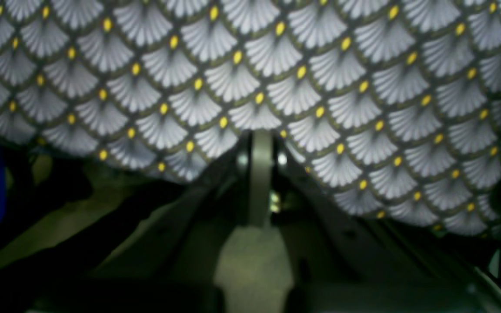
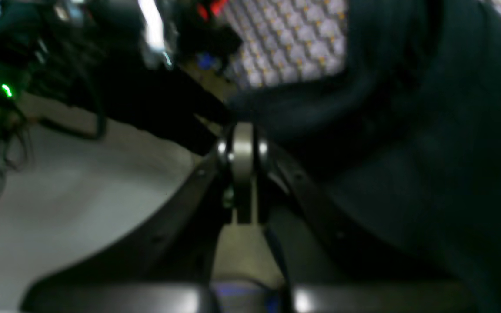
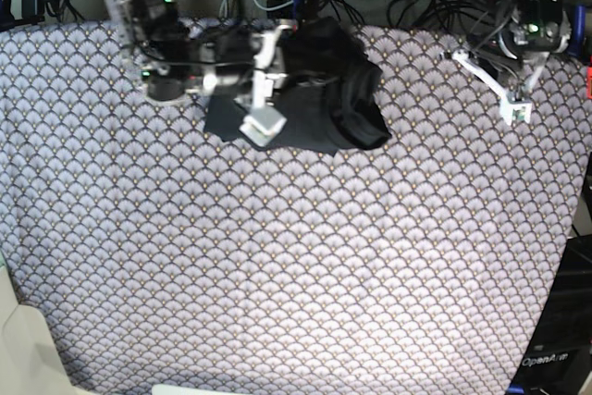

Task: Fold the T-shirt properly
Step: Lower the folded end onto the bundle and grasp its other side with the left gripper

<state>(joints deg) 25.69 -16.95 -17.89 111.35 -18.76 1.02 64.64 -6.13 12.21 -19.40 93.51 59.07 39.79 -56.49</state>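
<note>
None of the folding is done: the shirt [image 3: 338, 90] is bunched at the cloth's [image 3: 296, 256] far edge. Both claws are shut, right [image 3: 263, 125] by the shirt, left [image 3: 514, 113] well apart, nothing seen held.

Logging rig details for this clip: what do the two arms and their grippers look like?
Both arms are black, with loose black cables and small green lights near the wrists. The right gripper is white, angular plastic, blurred in the base view. The left gripper has thin white struts ending in a small blocky tip. In the wrist views the fingers look pale grey-beige on dark brackets with small shiny bolts.
</note>
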